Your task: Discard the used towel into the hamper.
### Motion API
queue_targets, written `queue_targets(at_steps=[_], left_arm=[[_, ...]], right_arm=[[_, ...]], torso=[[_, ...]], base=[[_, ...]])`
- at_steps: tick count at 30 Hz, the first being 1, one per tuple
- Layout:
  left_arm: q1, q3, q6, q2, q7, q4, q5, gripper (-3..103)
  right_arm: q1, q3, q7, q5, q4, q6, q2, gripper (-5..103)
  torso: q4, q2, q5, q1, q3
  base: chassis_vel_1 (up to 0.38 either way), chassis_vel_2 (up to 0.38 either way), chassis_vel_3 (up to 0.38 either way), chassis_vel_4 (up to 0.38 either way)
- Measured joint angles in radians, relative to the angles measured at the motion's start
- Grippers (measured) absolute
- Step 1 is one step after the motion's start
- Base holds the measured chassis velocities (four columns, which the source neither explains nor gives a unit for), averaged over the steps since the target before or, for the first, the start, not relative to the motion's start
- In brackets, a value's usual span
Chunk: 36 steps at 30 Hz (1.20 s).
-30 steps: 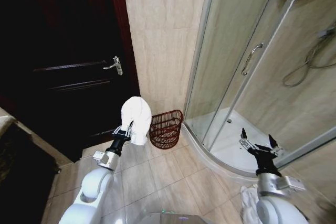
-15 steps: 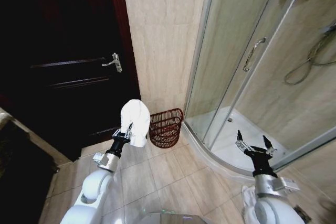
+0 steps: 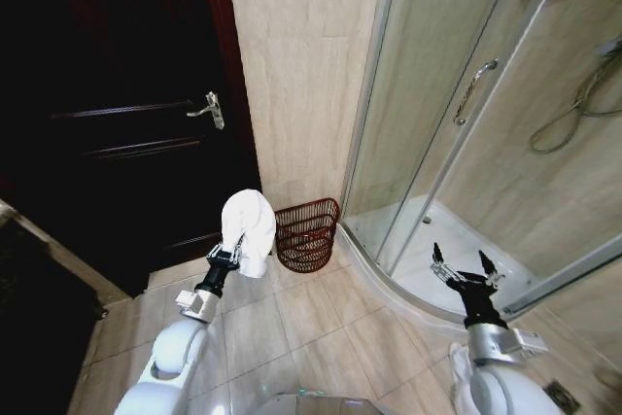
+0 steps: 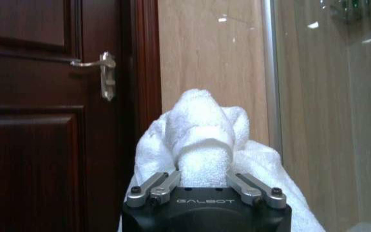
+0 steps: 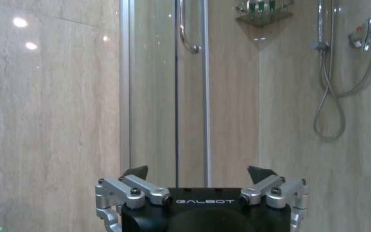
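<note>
A white towel (image 3: pixel 248 229) hangs bunched from my left gripper (image 3: pixel 230 257), which is shut on it and held up just left of the hamper. In the left wrist view the towel (image 4: pixel 202 145) rises between the jaws in front of the door and wall. The hamper (image 3: pixel 307 234) is a dark red-brown wire basket standing on the floor tiles against the beige wall, beside the shower's edge. My right gripper (image 3: pixel 460 268) is raised at the right, open and holding nothing, before the shower tray; its open fingers (image 5: pixel 134 172) show in the right wrist view.
A dark wooden door (image 3: pixel 117 123) with a metal handle (image 3: pixel 210 109) fills the left. A curved glass shower enclosure (image 3: pixel 457 114) with a raised white tray (image 3: pixel 428 259) takes the right. Beige floor tiles (image 3: pixel 301 328) lie between.
The whole view has shifted slightly, so the camera moved. The towel and left gripper sit a little lower and further left; the right gripper has shifted slightly left.
</note>
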Motion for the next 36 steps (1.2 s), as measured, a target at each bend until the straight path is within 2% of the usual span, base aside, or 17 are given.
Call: queue_targets(at_steps=[6,15,18,36], left_arm=[[0.003,-0.004,-0.011,-0.005,0.001,0.012,0.028,16],[0.007,-0.003,-0.010,0.003,0.002,0.016,0.013,16],[0.005,-0.002,-0.011,-0.001,0.002,0.017,-0.005,16],[0.002,0.001,-0.020,0.001,0.005,0.022,-0.024,16]], right_arm=[[-0.003,-0.012,-0.005,-0.010,-0.042,0.057,0.008,100],[-0.008,-0.013,-0.005,-0.011,-0.044,0.062,0.009,100],[-0.001,-0.012,-0.002,-0.011,-0.045,0.058,0.009,100],[-0.009,-0.018,-0.001,-0.008,-0.028,0.051,0.017,100]], torso=[[-0.0001,-0.031,0.0000,-0.013,-0.018],[-0.0001,-0.061,0.0000,-0.025,-0.035],[-0.0001,-0.085,0.0000,-0.036,-0.049],[-0.0002,-0.162,0.0000,-0.067,-0.094]], base=[[0.000,0.000,0.000,0.000],[0.000,0.000,0.000,0.000],[0.000,0.000,0.000,0.000],[0.000,0.000,0.000,0.000]])
